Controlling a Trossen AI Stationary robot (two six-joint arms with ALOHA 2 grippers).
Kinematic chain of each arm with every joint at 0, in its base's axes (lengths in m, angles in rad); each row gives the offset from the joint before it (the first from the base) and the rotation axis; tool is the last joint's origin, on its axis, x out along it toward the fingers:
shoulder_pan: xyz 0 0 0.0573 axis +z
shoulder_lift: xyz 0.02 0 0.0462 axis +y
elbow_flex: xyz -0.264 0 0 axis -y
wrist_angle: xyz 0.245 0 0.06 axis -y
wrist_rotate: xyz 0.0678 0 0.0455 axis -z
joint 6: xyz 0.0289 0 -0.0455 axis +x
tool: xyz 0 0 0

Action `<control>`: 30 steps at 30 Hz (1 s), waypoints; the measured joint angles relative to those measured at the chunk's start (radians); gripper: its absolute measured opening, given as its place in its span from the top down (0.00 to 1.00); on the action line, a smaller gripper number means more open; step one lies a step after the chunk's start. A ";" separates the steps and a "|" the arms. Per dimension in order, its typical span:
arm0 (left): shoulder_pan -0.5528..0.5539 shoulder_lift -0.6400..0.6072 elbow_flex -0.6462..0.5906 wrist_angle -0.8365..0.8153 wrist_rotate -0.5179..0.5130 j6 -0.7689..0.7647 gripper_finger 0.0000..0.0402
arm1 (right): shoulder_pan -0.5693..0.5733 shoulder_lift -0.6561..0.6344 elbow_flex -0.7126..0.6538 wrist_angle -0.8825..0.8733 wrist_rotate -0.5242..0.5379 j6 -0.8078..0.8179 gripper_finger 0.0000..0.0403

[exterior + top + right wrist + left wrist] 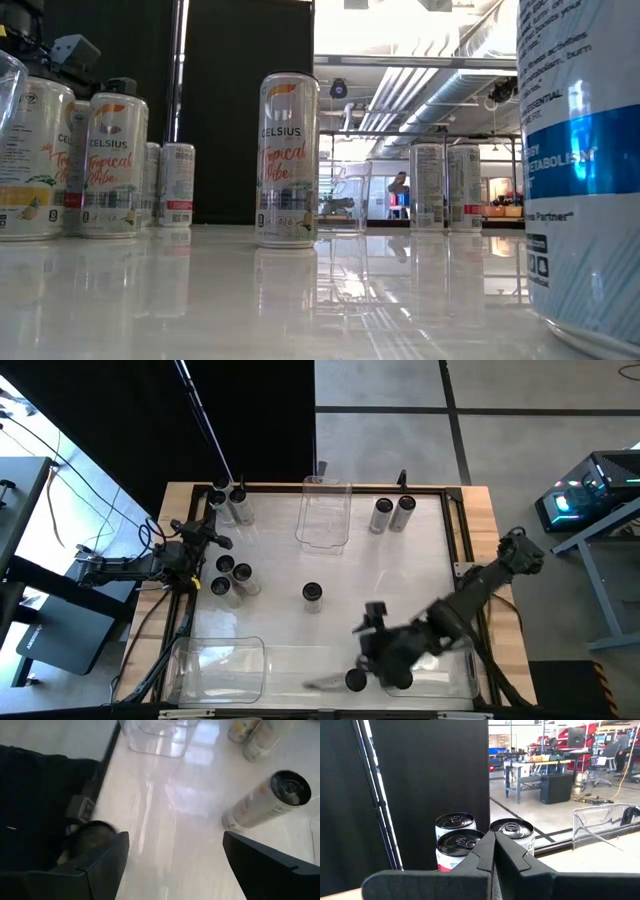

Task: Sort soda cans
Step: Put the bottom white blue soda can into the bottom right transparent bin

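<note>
While both claws hold nothing (left [494, 851] clenched, right [175, 857] released), cans [288, 160] read "CELSIUS"

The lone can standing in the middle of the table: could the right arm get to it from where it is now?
Probably yes. The lone can stands by itself, with bare table between it and the right gripper, whose fingers are spread open. No other can or bin lies in that stretch.

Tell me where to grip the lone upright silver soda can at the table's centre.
Grip the lone silver can around its mid sidewall, fingers on opposite sides, coming level from the right gripper's side. It stands upright with open tabletop around it.
</note>
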 joint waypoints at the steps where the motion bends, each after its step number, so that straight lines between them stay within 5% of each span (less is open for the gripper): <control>1: 0.000 0.000 0.000 0.000 0.000 0.000 1.00 | -0.021 -0.002 -0.003 -0.001 -0.023 -0.009 0.21; 8: 0.000 0.000 0.000 0.000 0.000 -0.002 1.00 | -0.084 -0.007 -0.004 0.024 -0.098 -0.032 0.21; 16: 0.000 0.000 0.000 0.000 0.000 -0.001 1.00 | -0.047 -0.007 -0.004 0.064 0.158 0.017 0.21; 25: 0.000 0.000 0.000 0.000 0.000 -0.097 1.00 | -0.069 -0.006 -0.004 0.068 0.123 -0.073 0.21; 30: 0.000 0.000 0.000 0.000 0.000 -0.100 1.00 | -0.095 -0.006 -0.004 0.068 0.105 0.008 0.21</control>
